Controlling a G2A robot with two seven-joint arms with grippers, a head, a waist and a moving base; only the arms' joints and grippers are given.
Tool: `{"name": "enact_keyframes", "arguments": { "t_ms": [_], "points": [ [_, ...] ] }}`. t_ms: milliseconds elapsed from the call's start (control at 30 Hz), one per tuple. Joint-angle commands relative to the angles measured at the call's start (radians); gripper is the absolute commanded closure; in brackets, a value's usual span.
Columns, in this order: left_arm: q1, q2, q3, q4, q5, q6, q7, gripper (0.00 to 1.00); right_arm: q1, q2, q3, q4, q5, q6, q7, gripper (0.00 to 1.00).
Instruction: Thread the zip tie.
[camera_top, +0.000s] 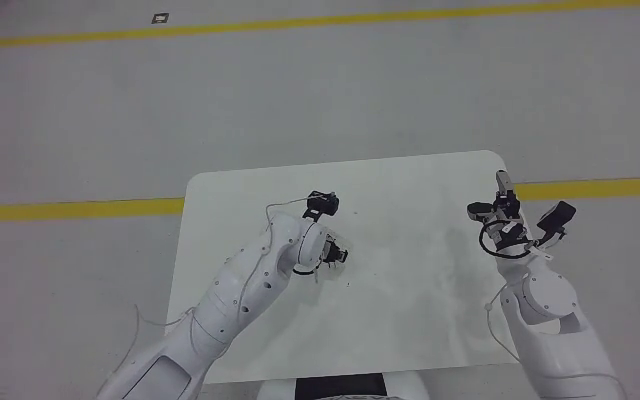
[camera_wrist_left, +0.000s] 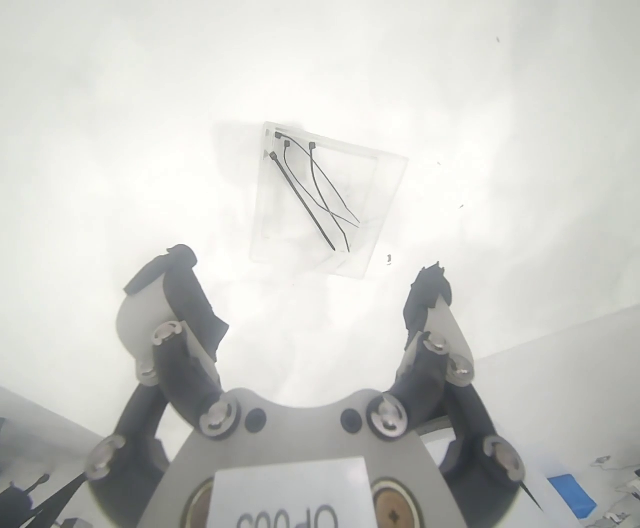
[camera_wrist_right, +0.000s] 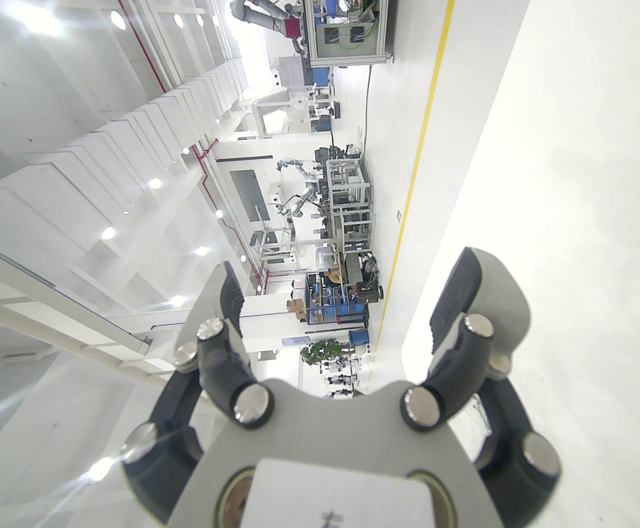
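Several black zip ties (camera_wrist_left: 312, 195) lie crossed in a shallow clear tray (camera_wrist_left: 385, 210) on the white table (camera_wrist_left: 150, 125). My left gripper (camera_wrist_left: 300, 275) hovers just short of the tray, open, with nothing between its dark padded fingers (camera_wrist_left: 432, 295). In the top view the left gripper (camera_top: 335, 252) is over the table's middle left. My right gripper (camera_top: 495, 200) is raised near the table's far right edge. In the right wrist view the right gripper (camera_wrist_right: 345, 275) is open and empty, facing out toward the room.
The white table (camera_top: 420, 290) is bare between the two arms. Its edge (camera_wrist_left: 550, 340) runs close behind the left gripper, with a small blue object (camera_wrist_left: 572, 495) on the floor beyond. Small dark specks (camera_wrist_left: 389, 258) lie beside the tray.
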Motion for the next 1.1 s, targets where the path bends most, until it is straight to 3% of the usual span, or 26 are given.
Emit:
{"name": "enact_keyframes", "arguments": {
  "t_ms": [0,333,800,900,1067],
  "points": [
    [0.006,-0.018,-0.009,0.006,0.017,0.0,0.0,0.0,0.0,0.0,0.0,0.0,0.0,0.0,0.0,0.0],
    [0.06,-0.08,-0.073,-0.008,0.082,0.0,0.0,0.0,0.0,0.0,0.0,0.0,0.0,0.0,0.0,0.0],
    [0.067,-0.084,-0.062,-0.012,0.107,0.0,0.014,0.0,0.0,0.0,0.0,0.0,0.0,0.0,0.0,0.0],
    [0.062,-0.097,-0.043,-0.013,0.153,0.0,0.0,0.0,0.0,0.0,0.0,0.0,0.0,0.0,0.0,0.0],
    [0.042,-0.129,-0.017,0.03,0.219,0.0,0.0,0.0,0.0,0.0,0.0,0.0,0.0,0.0,0.0,0.0]
  ]
}}
